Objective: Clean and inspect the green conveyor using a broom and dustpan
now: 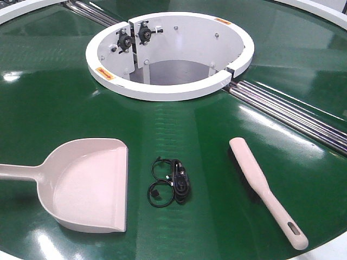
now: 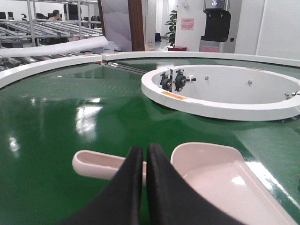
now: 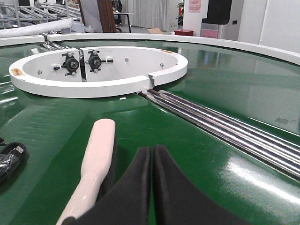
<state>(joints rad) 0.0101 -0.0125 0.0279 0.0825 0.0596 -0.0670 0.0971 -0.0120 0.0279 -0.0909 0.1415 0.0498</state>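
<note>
Green conveyor counter: glossy, dark, round, and it fills every view. Everything else sits on it.

White ring: at the centre of the counter, an open well split by narrow gaps in the rim. Two black bearing fittings are bolted to its inner wall, over a grey floor.

Silver roller strips: they run from the ring's gap out to the right edge, set flush in the belt.

Dustpan: near left, lying flat. Its flat lip faces right and its handle runs off the left edge. The scoop shows only bare pale plastic.

Broom: near right, well apart from the dustpan and lying at an angle. The head points toward the ring, and the slotted handle end is nearest the camera. Dark bristles show along its left side.

Black cable bundle: coiled on the belt between dustpan and broom, touching neither.

Left gripper: the jaws are pressed together with nothing between them, held back on the near side, short of the dustpan.

Right gripper: the jaws are closed on nothing, held back on the near side, away from the broom.
</note>
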